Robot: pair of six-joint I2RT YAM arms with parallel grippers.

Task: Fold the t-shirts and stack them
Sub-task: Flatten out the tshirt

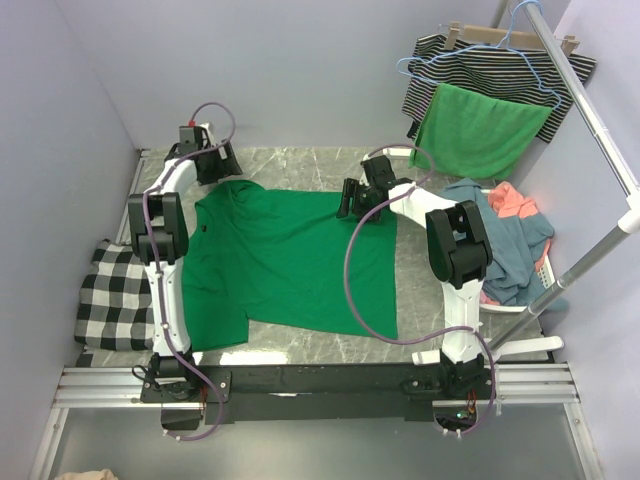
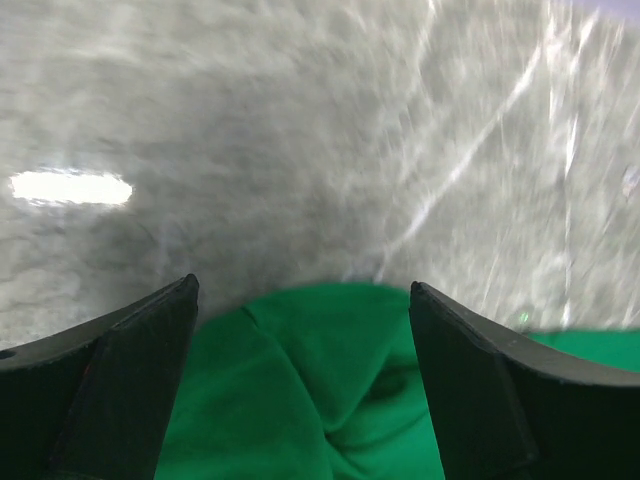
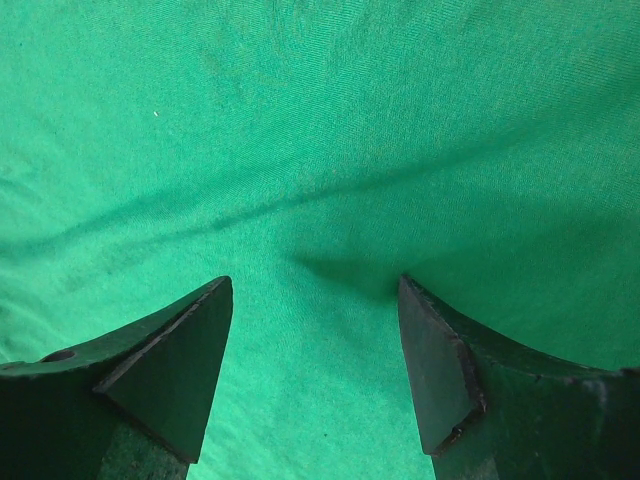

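Emerald cotton t-shirt point(image 1: 290, 260) is lying spread flat, lightly creased, across the veined grey marble-look tabletop point(image 1: 300, 165). The left gripper point(image 2: 303, 300) is hovering wide open over its rumpled far corner, holding nothing; the right gripper point(image 3: 315, 290) is gaping above smooth, fine-knit fabric, empty too.

T-shirts three: green point(image 1: 290, 255), blue point(image 1: 515, 255), coral point(image 1: 512, 200). Checked cloth point(image 1: 110, 295) one. Striped garment point(image 1: 480, 62) one.

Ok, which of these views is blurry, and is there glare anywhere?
Left wrist view: table smeared by blur, white glare patch at left, green t-shirt sharper. Right wrist view: crisp, a dark shadow across the shirt. Top view: sharp, evenly lit.
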